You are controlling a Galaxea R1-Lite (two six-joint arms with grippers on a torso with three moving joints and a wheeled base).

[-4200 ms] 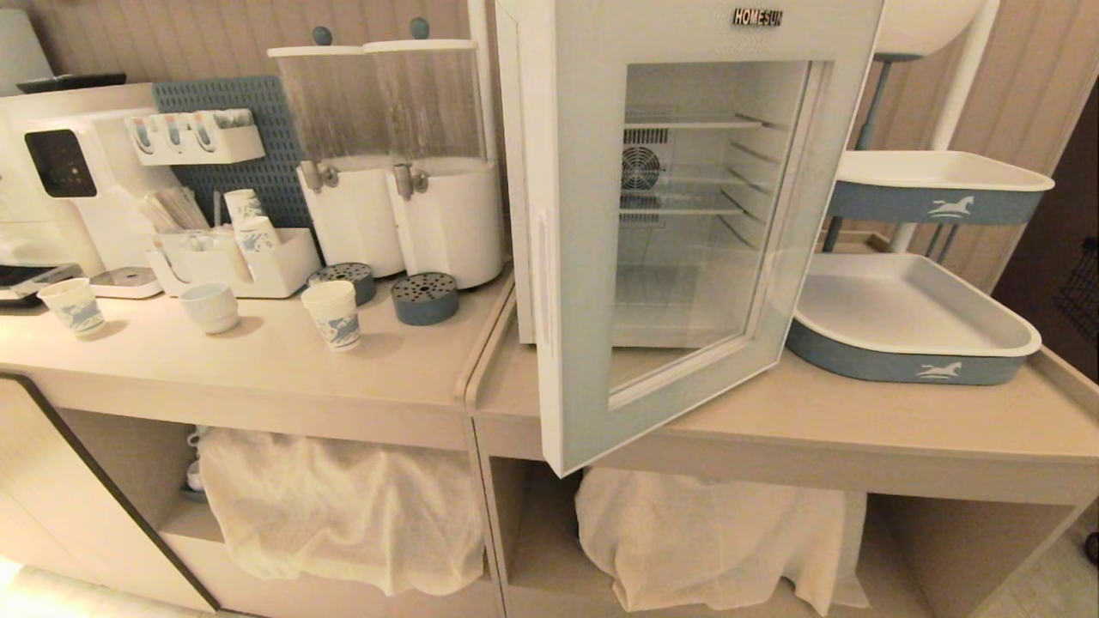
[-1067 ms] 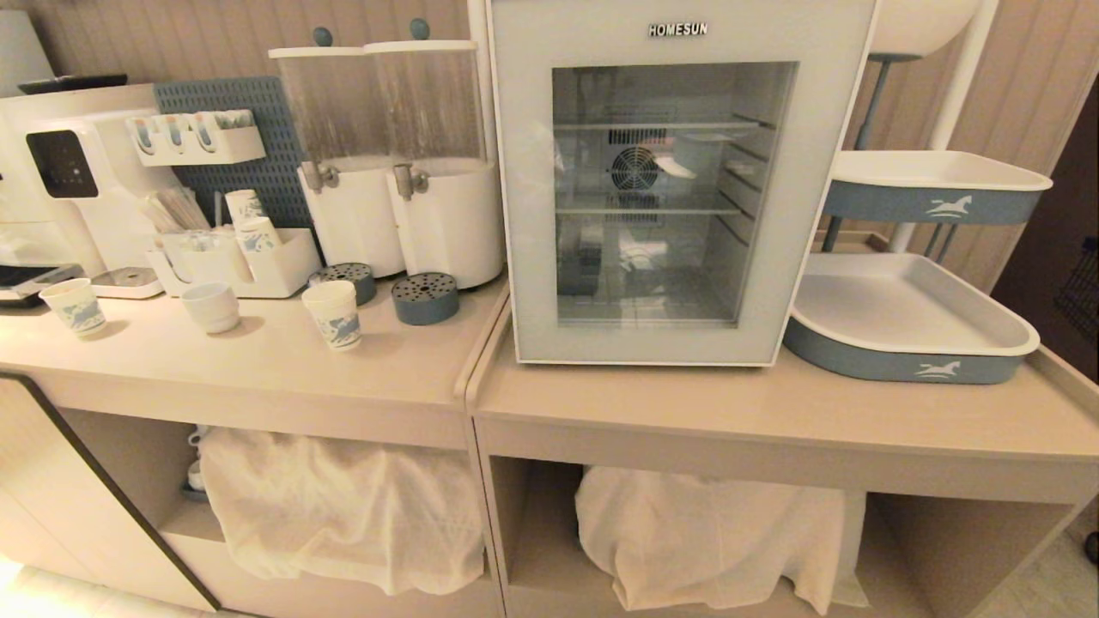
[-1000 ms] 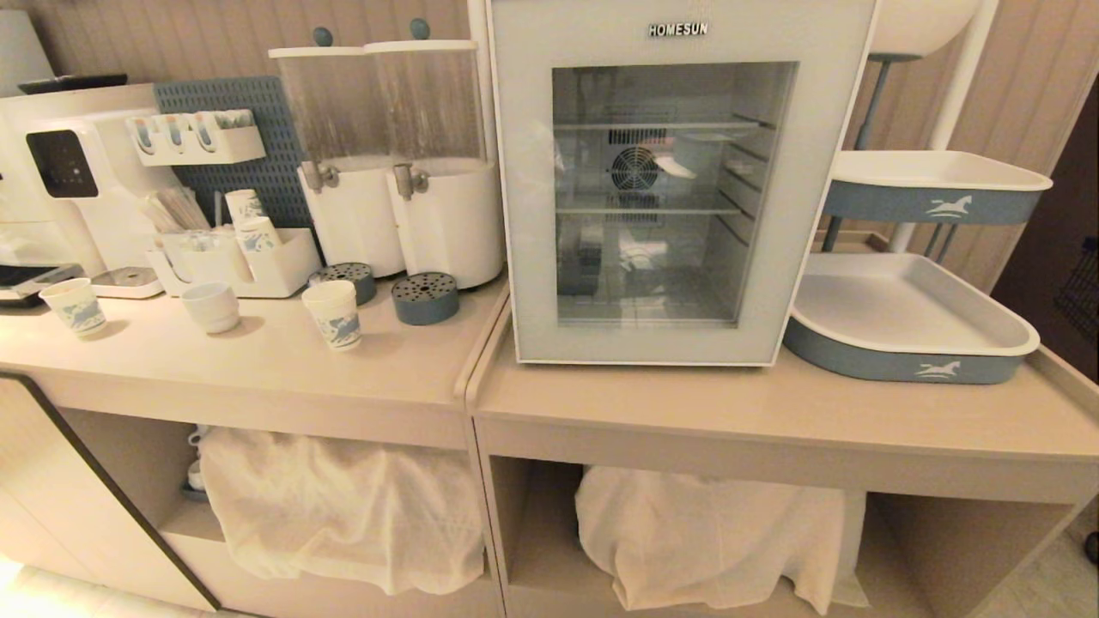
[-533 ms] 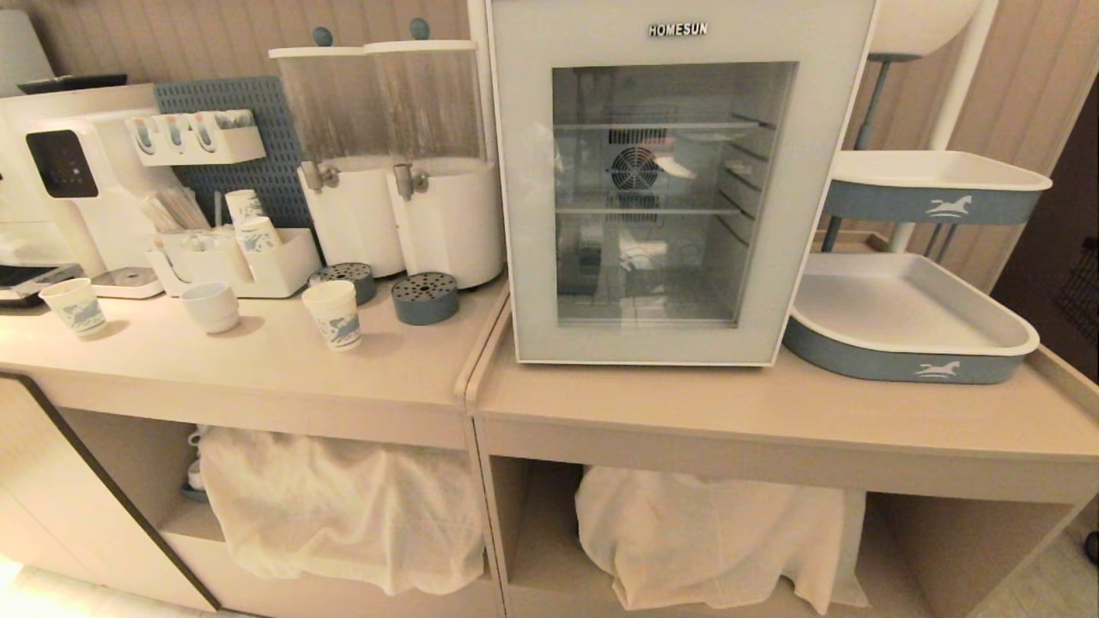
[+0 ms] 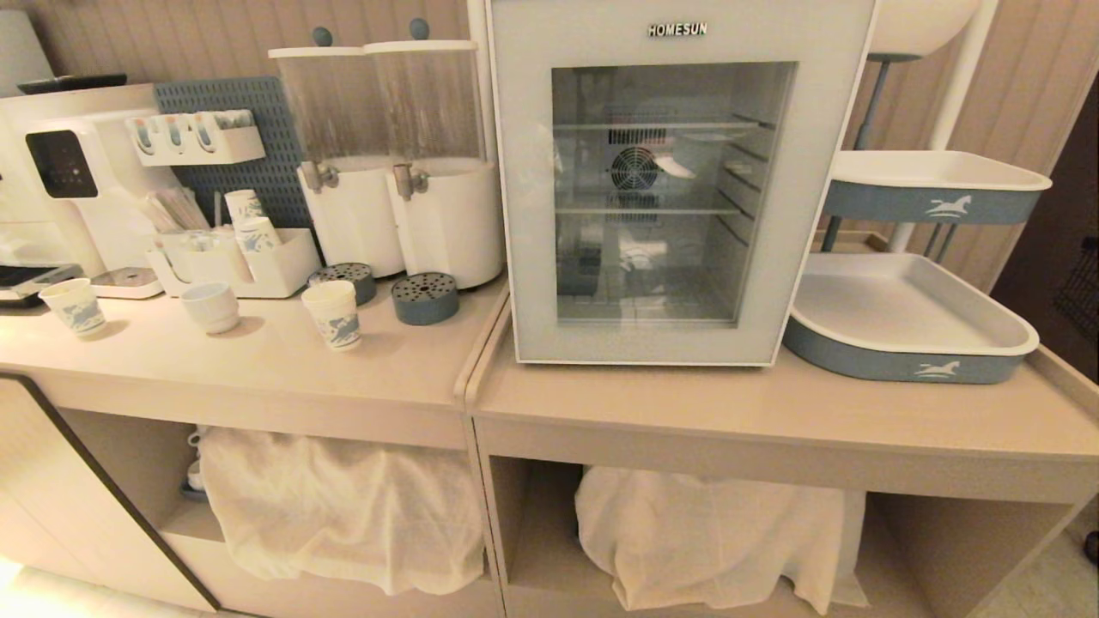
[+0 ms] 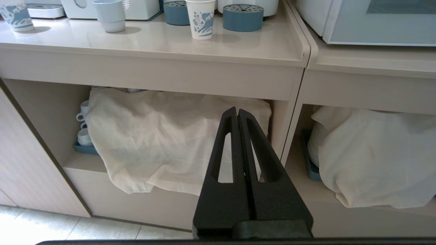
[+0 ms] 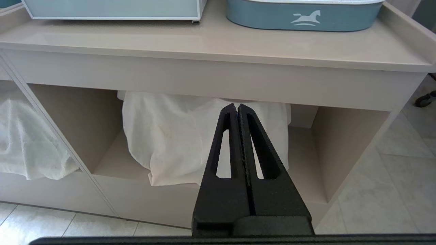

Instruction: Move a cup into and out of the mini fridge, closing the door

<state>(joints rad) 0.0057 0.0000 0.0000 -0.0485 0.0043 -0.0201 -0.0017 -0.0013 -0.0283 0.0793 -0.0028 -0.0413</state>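
Observation:
The cup (image 5: 333, 314), a tall white paper cup with a blue pattern, stands upright on the left counter, well to the left of the mini fridge (image 5: 678, 30). It also shows in the left wrist view as the cup (image 6: 201, 18). The door (image 5: 525, 215) lies flat against the fridge, and wire shelves and a fan show through its glass. Neither arm is in the head view. My left gripper (image 6: 237, 110) hangs shut and empty below the counter edge, before the cloth-covered shelf. My right gripper (image 7: 237, 106) is likewise shut and empty, under the fridge's counter.
A white mug (image 5: 210, 306) and a shorter paper cup (image 5: 73, 306) stand left of the cup. Two drink dispensers (image 5: 395, 154) with blue drip trays (image 5: 424, 298) are behind it. Blue-and-white trays (image 5: 910, 322) sit right of the fridge. White cloths (image 5: 343, 506) drape the lower shelves.
About four seconds ago the fridge door stood swung open; it is now shut. Over the last second nothing has moved.

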